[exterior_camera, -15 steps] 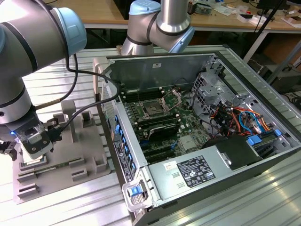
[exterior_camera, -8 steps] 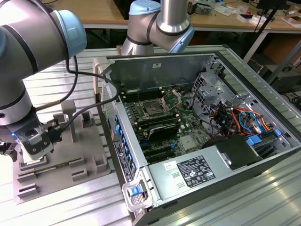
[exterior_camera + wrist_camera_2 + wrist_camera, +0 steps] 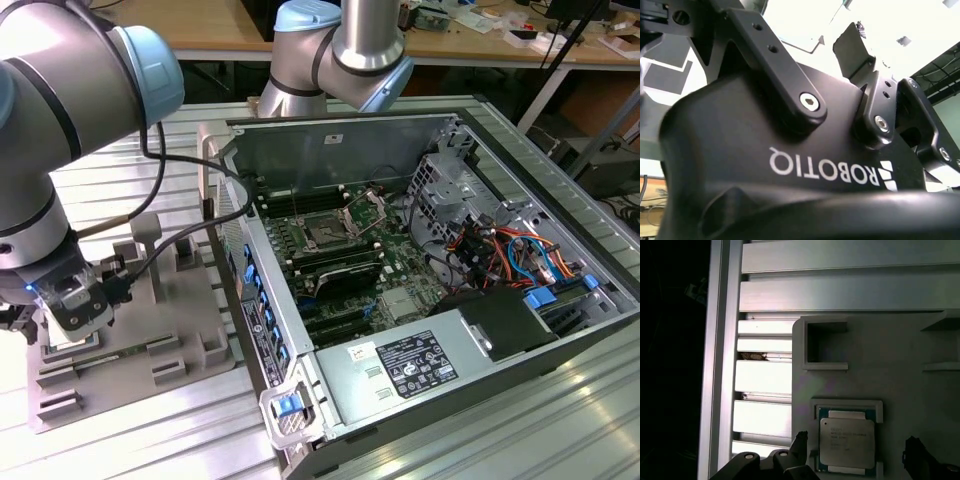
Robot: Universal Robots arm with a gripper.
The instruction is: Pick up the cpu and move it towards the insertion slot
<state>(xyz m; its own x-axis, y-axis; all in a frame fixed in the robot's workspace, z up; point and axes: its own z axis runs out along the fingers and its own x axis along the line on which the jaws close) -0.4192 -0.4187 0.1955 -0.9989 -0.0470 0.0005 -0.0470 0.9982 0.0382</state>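
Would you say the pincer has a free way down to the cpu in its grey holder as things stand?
Probably yes. In the first wrist view the pincer hangs open over the cpu, a finger to each side, and nothing covers it in the grey holder.

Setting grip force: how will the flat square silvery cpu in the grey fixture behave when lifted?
Probably stiff: the silvery square cpu looks like a rigid plate. Its metal top may be slippery. Flat in a recess of the grey plastic fixture, it shouldn't roll.
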